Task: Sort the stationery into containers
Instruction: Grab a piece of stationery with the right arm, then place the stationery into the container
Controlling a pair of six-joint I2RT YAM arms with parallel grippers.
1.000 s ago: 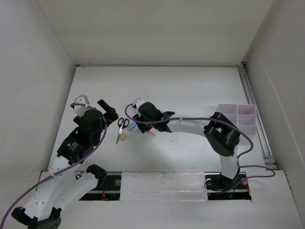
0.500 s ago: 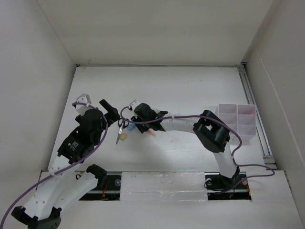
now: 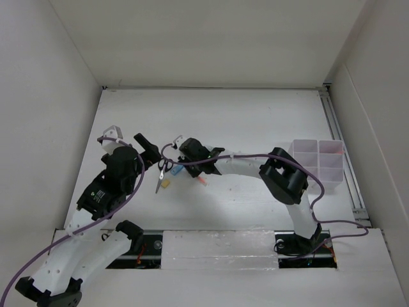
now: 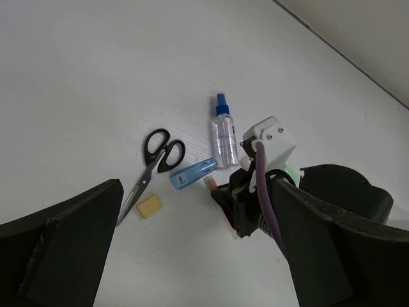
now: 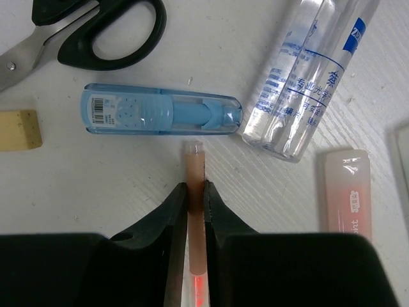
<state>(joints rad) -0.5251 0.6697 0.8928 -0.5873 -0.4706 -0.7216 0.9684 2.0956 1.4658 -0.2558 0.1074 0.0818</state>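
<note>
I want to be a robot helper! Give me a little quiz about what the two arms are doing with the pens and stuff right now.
1. True or false: the right gripper has its fingers shut on the thin orange-red pen.
2. Pick one: on the table just past the pen's tip lies A) a ruler, B) the blue tube, C) a stapler.
3. Fill the gap: the left gripper has its fingers ____ and holds nothing.
Key: 1 true; 2 B; 3 open.
</note>
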